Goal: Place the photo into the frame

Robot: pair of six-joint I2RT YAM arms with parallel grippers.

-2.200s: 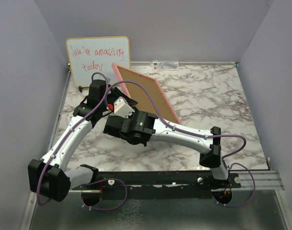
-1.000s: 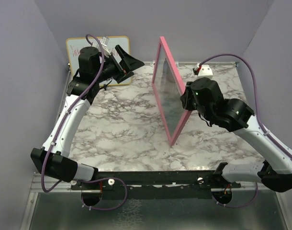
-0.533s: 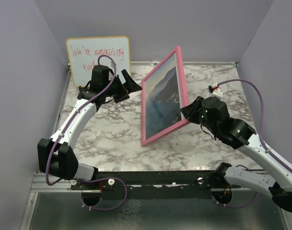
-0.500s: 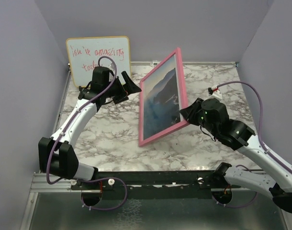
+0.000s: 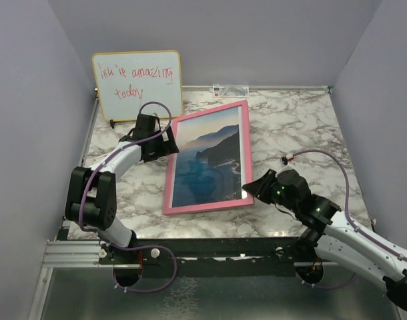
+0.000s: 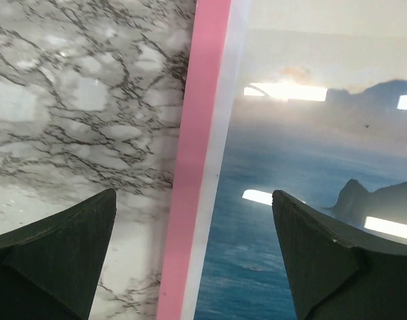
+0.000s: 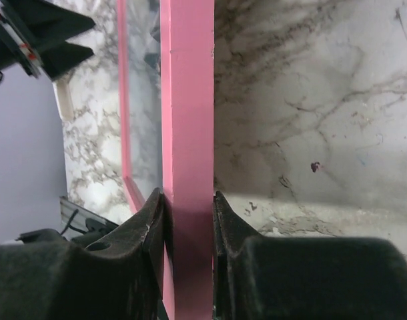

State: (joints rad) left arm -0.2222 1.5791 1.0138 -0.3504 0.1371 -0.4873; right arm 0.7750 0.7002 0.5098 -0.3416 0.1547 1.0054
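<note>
The frame [image 5: 203,207], pink-bordered, is tilted face up over the marble table, its right side still held up, with the photo [image 5: 207,160] of blue sea, dark mountains and peach sky showing behind its pane. My right gripper [image 5: 250,191] is shut on the frame's right border near its lower corner. The right wrist view shows the pink edge [image 7: 187,100] clamped between both fingers [image 7: 147,230]. My left gripper [image 5: 166,144] hangs open over the frame's upper left border. In the left wrist view the pink border [image 6: 198,153] and the photo [image 6: 310,200] lie between its wide-spread fingers [image 6: 63,247].
A yellow-edged whiteboard [image 5: 137,83] with red handwriting leans against the back wall at the left. A small white strip [image 5: 229,89] lies at the table's back edge. Grey walls close in on both sides. Bare marble [image 5: 303,127] lies right of the frame.
The frame has gone from standing tilted on its edge to a lower tilt, face up, with its right side still held off the table. My right gripper came down and nearer with it. My left gripper dropped to the frame's left border.
</note>
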